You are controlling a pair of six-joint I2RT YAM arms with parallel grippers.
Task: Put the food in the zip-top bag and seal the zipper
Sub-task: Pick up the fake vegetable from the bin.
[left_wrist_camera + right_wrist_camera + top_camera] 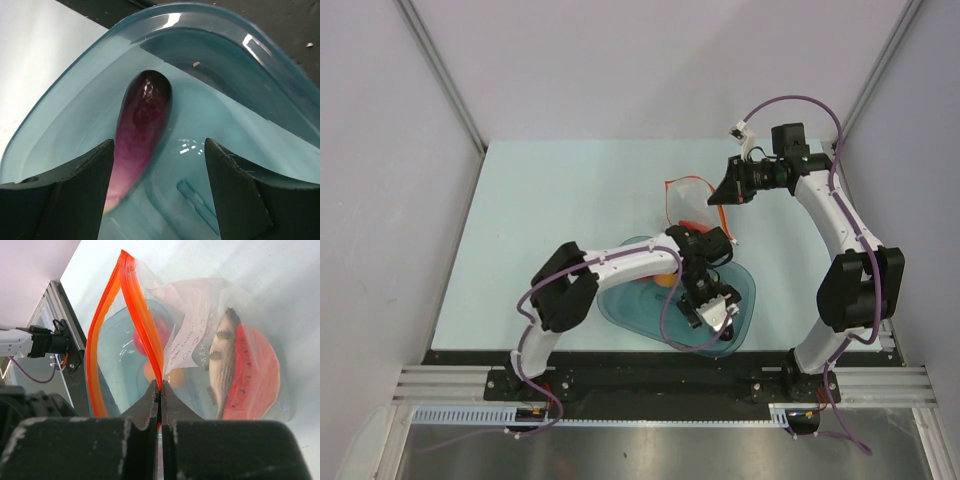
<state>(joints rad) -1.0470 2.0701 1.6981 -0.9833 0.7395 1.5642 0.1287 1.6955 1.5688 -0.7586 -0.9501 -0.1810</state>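
My left gripper [159,167] is open and low inside the teal tub [210,30]. The purple eggplant [142,115] lies on the tub floor between its fingers, close to the left finger [80,190]. My right gripper [160,385] is shut on the red-orange zipper [140,315] of the clear zip-top bag [190,310] and holds its mouth open. The grey fish [222,360] and the red-orange wedge slice [255,375] lie inside the bag. A red shape [155,332] and an orange shape [172,376] show through the plastic; I cannot tell whether they are in the bag.
In the top view the tub [630,305] sits near the table's front edge with the left gripper [712,315] in it. An orange round fruit [665,283] lies in it under the left arm. The bag [688,197] stands just behind the tub, by the right gripper [720,192].
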